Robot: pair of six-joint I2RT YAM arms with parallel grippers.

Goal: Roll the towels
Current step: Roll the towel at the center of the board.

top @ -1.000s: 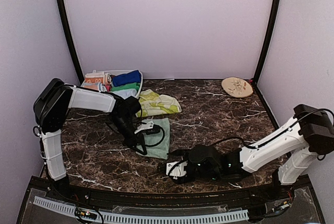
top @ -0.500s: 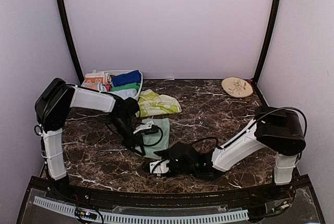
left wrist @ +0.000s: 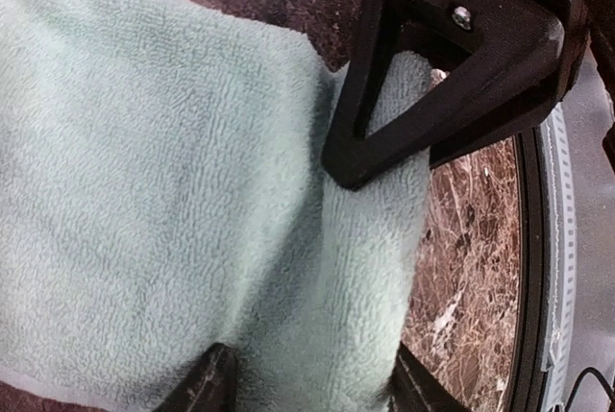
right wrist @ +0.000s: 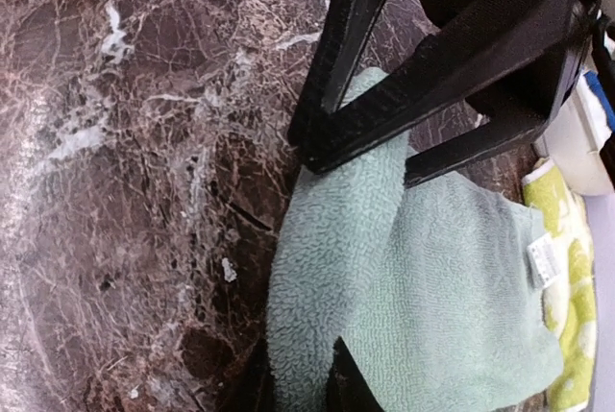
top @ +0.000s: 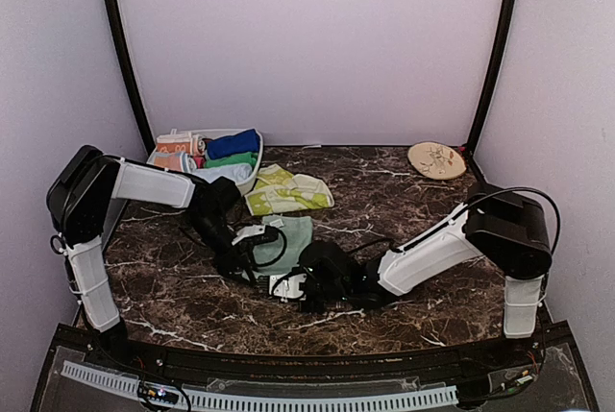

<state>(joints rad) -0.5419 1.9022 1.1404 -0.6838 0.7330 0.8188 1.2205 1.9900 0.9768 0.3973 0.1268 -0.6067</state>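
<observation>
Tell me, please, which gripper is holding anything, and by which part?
The right gripper pinches the mint green towel by its folded near edge; the left gripper straddles that fold, jaws apart.

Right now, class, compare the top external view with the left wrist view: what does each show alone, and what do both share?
Only the top external view shows both arms, the white bin of towels, the yellow-green towel and the beige plate. Only the left wrist view shows the terry weave and a fold running between the fingers of the left gripper. Both show the right gripper, the mint towel and the marble table.
</observation>
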